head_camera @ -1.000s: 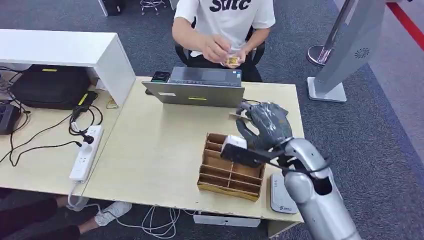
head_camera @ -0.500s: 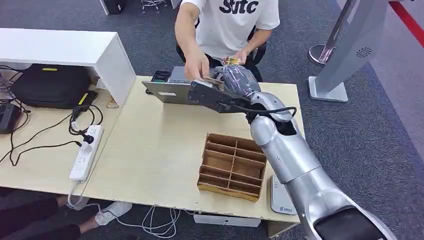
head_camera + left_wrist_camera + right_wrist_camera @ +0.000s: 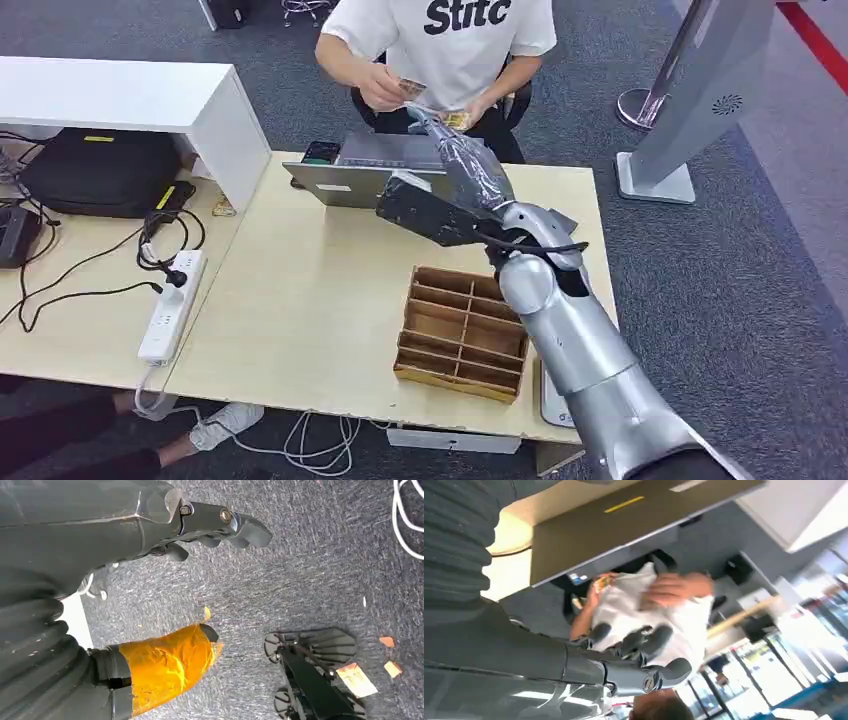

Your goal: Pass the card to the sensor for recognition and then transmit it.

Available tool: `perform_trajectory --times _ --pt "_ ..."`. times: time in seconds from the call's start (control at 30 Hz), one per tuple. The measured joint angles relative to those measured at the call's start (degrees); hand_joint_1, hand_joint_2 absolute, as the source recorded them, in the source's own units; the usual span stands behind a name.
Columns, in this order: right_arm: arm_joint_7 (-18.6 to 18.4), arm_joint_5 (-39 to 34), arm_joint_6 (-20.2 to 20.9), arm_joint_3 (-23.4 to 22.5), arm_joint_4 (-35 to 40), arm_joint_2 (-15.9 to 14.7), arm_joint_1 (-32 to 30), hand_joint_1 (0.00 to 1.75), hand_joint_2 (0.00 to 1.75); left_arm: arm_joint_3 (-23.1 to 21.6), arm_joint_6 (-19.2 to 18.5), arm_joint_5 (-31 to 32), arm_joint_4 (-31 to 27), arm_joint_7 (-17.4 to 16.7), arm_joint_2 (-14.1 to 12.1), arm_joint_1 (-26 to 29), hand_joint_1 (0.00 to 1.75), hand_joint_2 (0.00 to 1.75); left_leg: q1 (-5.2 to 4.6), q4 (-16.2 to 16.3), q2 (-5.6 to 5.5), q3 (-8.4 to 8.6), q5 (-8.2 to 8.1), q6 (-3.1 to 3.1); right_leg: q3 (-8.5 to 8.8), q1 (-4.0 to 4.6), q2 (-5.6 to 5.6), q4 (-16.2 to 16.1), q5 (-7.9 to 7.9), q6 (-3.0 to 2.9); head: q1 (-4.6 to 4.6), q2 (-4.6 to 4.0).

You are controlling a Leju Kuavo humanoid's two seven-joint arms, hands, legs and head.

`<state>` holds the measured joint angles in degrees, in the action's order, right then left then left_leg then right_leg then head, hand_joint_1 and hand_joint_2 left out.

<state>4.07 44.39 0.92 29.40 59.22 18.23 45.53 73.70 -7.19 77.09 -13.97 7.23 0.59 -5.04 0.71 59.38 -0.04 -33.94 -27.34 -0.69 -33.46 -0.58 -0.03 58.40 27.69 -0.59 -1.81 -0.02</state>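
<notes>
Nearest the robot's body, the left hand (image 3: 210,527) is hanging over the grey carpet beside the desk (image 3: 300,300), its dark fingers (image 3: 250,530) curling loosely inward and holding nothing.

On the desk, toward its near edge, the cardboard divider box (image 3: 463,333) is standing, and a white sensor pad (image 3: 552,395) is lying just beside the box at the desk's near right corner, mostly hidden behind the silver forearm.

Further along, the right arm is reaching across the desk and over the laptop (image 3: 385,180) at its far edge. The right hand (image 3: 462,165) is stretching out toward the seated person (image 3: 450,40), with its fingers (image 3: 644,640) partly spread and nothing visible between them; it is looking empty (though the plastic wrap over it makes this hard to be sure of).

Beyond the desk, the card (image 3: 412,87) is sitting in the person's raised hand (image 3: 385,90), just past the robot's fingertips and apart from them. The person's other hand is holding something small and yellowish.

By my judgement the handover is finishing. To do it well, the hand should be keeping slack until the card is clear, then drawing back high over the laptop lid and the box.
</notes>
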Motion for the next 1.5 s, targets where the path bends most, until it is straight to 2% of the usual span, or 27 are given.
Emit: perform_trajectory --times 0.17,0.23,0.33,0.5,0.6,0.7,0.93,1.07,1.23,1.43,1.5 --pt "3.36 -0.63 -2.31 2.07 15.27 -3.23 -11.18 0.0 1.75 0.18 0.94 -1.59 0.02 0.0 0.24 0.34 0.0 1.75 -0.01 -0.01 -0.01 -0.02 -0.09 0.0 0.01 0.0 0.0 -0.05 0.05 0.04 0.02 0.0" --pt "5.49 -3.35 -1.94 3.28 19.87 -4.79 -15.73 0.0 1.75 0.26 1.25 -2.03 0.02 0.0 0.42 0.59 0.0 1.75 -0.01 -0.01 0.01 -0.02 -0.13 0.01 0.01 0.0 0.01 -0.07 0.08 0.06 0.02 0.0" --pt "9.75 -10.01 -0.44 4.77 24.25 -7.13 -21.72 0.0 1.75 0.72 1.55 -2.53 0.02 0.0 0.55 0.73 0.0 1.75 -0.01 0.0 0.02 -0.02 -0.16 0.05 0.01 0.0 0.0 -0.08 0.08 0.06 0.02 0.0" --pt "12.33 -9.66 -2.25 7.13 27.03 -10.8 -29.2 0.0 1.75 1.42 1.88 -3.15 0.02 0.0 0.57 0.88 0.0 1.75 -0.01 0.0 0.02 -0.02 -0.16 0.05 0.02 -0.01 0.0 -0.08 0.08 0.06 0.02 0.0" --pt "12.26 -7.85 -3.82 8.22 27.48 -12.19 -32.61 0.0 1.75 1.71 2.21 -3.32 0.02 0.0 0.77 0.9 0.0 1.75 -0.01 -0.01 0.02 -0.03 -0.16 0.05 0.02 -0.01 0.01 -0.08 0.08 0.06 0.02 0.0" --pt "12.35 -9.11 -3.02 9.11 27.2 -12.94 -34.55 0.0 1.75 1.9 2.29 -3.39 0.02 0.02 0.98 0.9 0.0 1.75 -0.01 -0.01 0.03 -0.02 -0.16 0.05 0.02 0.0 0.01 -0.08 0.09 0.06 0.0 0.0" --pt "12.72 -7.62 -4.5 10.4 21.4 -13.18 -36.31 0.0 1.75 2.56 2.38 -3.58 0.02 0.02 1.2 0.88 0.0 1.75 -0.01 -0.02 0.03 -0.01 -0.16 0.05 0.03 0.0 0.01 -0.07 0.09 0.06 0.0 0.0" --pt "11.07 -3.88 -7.09 11.25 18.79 -13.14 -36.27 0.0 1.75 2.69 2.4 -3.93 0.02 0.0 1.42 0.89 0.0 1.75 -0.01 -0.02 0.03 -0.02 -0.16 0.05 0.04 0.0 0.01 -0.06 0.09 0.06 0.02 0.0" --pt "7.28 5.47 -12.37 12.79 15.99 -12.7 -35.9 0.0 1.75 3.04 2.53 -4.35 0.02 -0.02 1.64 0.88 0.0 1.75 -0.01 -0.01 0.03 -0.02 -0.16 0.05 0.04 0.0 0.01 -0.06 0.09 0.06 0.0 0.0" --pt "6.82 6.89 -13.29 13.44 14.08 -12.13 -35.85 0.0 1.75 3.13 2.58 -4.41 0.02 -0.02 1.92 0.87 0.0 1.75 -0.01 -0.02 0.02 -0.01 -0.16 0.05 0.04 0.0 0.01 -0.06 0.09 0.06 0.0 0.0" --pt "5.79 9.55 -14.44 13.81 13.63 -12.04 -35.77 0.0 1.75 3.13 2.58 -4.41 0.02 -0.02 1.92 0.87 0.0 1.75 -0.01 -0.02 0.03 -0.01 -0.16 0.05 0.04 0.0 0.01 -0.06 0.09 0.06 0.0 0.0"
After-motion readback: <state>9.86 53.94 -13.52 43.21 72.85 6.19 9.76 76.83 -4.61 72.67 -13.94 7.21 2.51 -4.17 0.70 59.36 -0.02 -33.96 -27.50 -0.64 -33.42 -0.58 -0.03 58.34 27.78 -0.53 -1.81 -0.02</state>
